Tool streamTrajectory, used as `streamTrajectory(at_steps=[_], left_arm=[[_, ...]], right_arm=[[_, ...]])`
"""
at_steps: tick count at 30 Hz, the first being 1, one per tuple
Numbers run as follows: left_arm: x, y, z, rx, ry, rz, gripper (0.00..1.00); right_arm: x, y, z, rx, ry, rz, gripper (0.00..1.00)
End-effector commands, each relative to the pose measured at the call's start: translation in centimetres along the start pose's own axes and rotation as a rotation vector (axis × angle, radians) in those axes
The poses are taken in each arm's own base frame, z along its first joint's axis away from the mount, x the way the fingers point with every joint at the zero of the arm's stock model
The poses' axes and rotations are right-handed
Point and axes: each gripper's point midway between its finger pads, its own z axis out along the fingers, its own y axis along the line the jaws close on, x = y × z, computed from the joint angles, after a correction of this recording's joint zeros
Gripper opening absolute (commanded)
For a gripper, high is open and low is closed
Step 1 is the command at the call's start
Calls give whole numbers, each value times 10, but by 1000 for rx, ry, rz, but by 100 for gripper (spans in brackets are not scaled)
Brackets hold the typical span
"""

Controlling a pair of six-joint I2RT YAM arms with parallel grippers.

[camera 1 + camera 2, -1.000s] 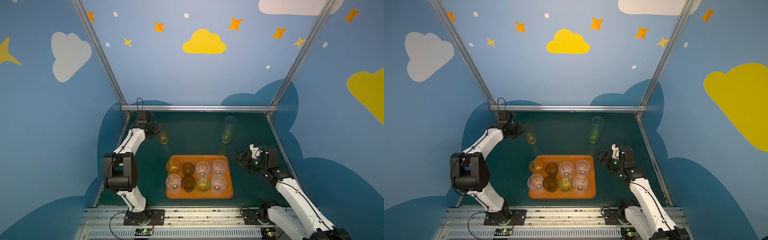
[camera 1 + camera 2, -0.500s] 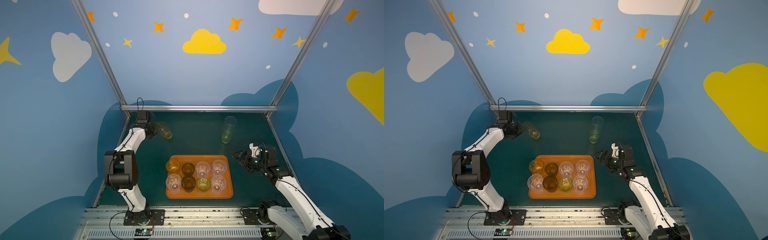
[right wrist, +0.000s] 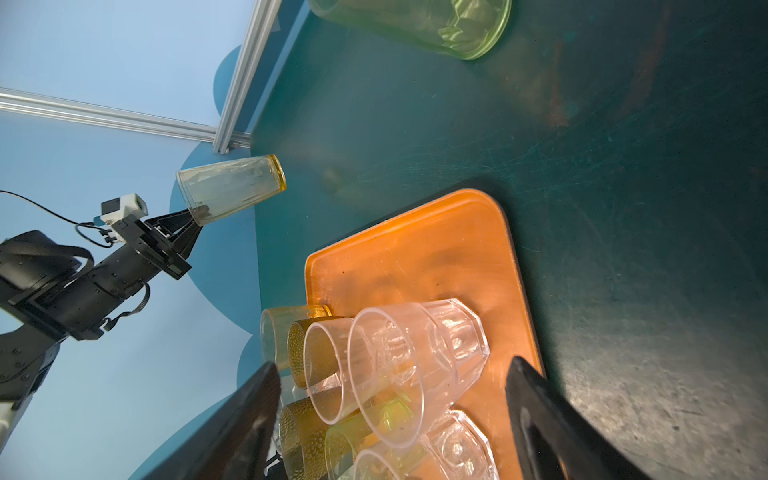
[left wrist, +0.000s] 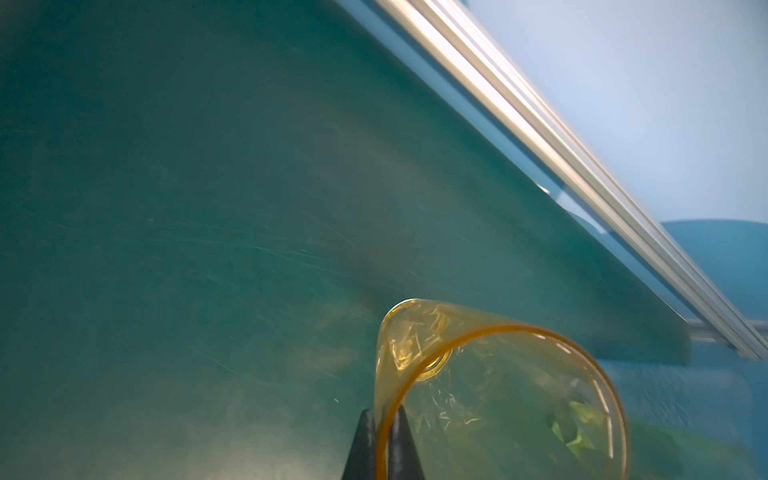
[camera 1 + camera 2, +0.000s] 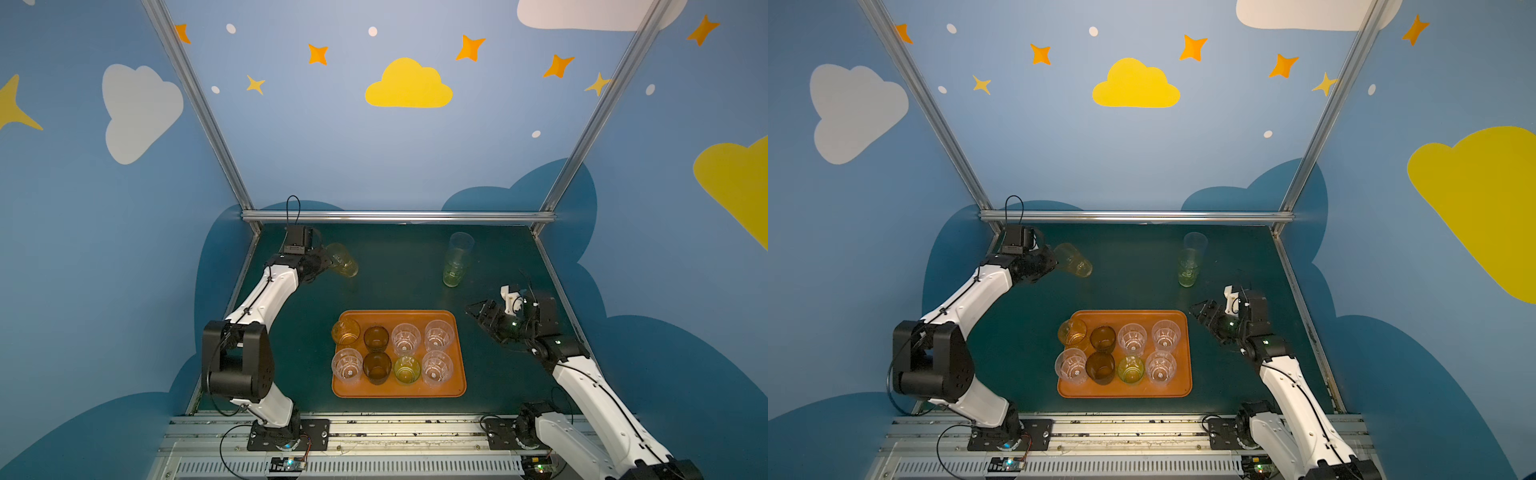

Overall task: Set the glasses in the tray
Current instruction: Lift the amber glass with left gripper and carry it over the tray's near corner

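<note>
The left gripper [image 5: 323, 262] is clamped shut on one wall of the tall amber glass [image 5: 343, 259], which hangs tilted beyond the tray's [image 5: 399, 394] far left corner. So thin a pinch could let it swivel or slip. The tray is crowded with short glasses [image 5: 405, 337]; a swinging base might topple them. The right gripper [image 5: 478, 311] gapes empty beside the tray's right edge.

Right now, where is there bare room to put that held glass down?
On the tray, the strip between its far rim and the back row of glasses is bare; eight glasses crowd the rest. The table is open between tray, green glass and the amber glass in the left pincer, and beside the tray's left edge.
</note>
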Motion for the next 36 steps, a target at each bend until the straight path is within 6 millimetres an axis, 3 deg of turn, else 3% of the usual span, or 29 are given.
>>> streamTrajectory(at_steps=[1,17,36], left_arm=[[-1,-14,-16,27,-49,24,4],[42,-35,-75,49,-89,140,4],[102,-28,-70,-56,77,253,4]], right_arm=[[0,4,-6,0,-5,-9,84],[0,8,-8,-22,-15,-25,84],[2,5,-7,-35,-28,-34,84]])
